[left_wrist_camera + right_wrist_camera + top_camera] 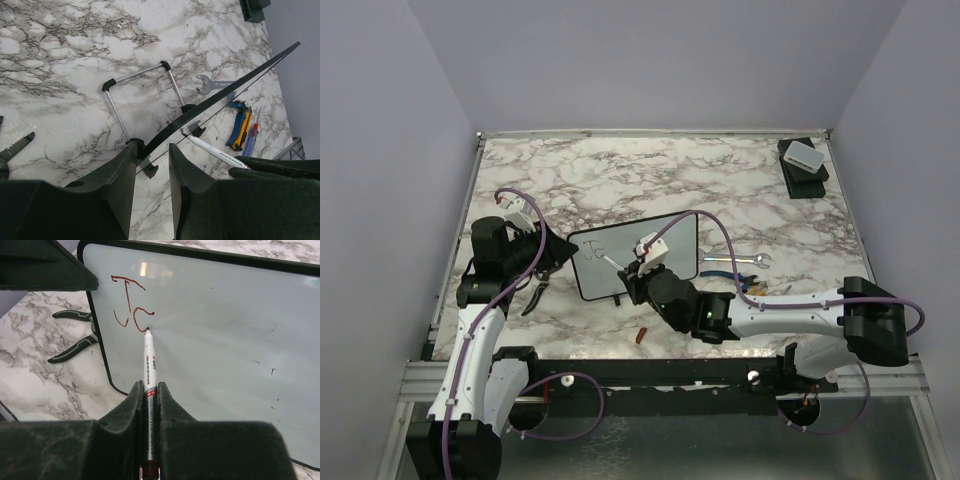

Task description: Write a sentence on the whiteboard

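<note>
- The whiteboard (672, 240) stands mid-table (620, 170), towards the near edge.
- Pliers (538, 288) lie at its 9 o'clock, just beside it.
- A wrench (748, 259) lies at 3 o'clock.
- A box (803, 160) sits at 2 o'clock, well apart.
- A cap (641, 335) lies at 6 o'clock.
- The marker (150, 360) tip touches the board at the writing (131, 302), on its left part.

Desk (720, 180) surfaced in a white marble pattern with grey-brown veining, enclosed on three sides by plain, pale lavender-grey panels: back wall (650, 60), left wall (380, 200), right wall (910, 150). A slotted aluminium rail (430, 378) borders the near edge, and below it lies a dull grey metal surface (700, 440). Lighting is soft and even, with faint shadows.
</note>
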`<state>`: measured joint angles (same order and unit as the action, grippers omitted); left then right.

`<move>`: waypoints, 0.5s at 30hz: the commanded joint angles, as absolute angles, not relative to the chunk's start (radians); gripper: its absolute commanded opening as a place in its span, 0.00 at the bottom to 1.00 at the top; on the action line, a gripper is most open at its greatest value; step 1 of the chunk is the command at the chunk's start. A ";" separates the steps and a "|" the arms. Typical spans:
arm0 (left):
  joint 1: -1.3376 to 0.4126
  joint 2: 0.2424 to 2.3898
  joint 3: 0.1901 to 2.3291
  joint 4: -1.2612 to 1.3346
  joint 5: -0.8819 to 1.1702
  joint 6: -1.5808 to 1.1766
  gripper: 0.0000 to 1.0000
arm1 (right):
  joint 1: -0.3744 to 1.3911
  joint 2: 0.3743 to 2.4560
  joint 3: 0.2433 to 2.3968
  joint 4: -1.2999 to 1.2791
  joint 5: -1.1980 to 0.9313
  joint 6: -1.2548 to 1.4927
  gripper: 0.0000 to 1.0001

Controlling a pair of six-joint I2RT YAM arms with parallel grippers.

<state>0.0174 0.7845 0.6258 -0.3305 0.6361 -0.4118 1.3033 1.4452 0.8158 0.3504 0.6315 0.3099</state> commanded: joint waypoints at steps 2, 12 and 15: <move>0.006 0.775 0.617 -0.333 0.650 -0.419 0.32 | 1.296 1.435 0.830 0.376 0.725 0.252 0.01; 0.007 0.773 0.617 -0.333 0.650 -0.417 0.33 | 1.295 1.441 0.849 0.407 0.729 0.220 0.01; 0.006 0.773 0.616 -0.333 0.650 -0.419 0.33 | 1.295 1.443 0.855 0.413 0.729 0.211 0.01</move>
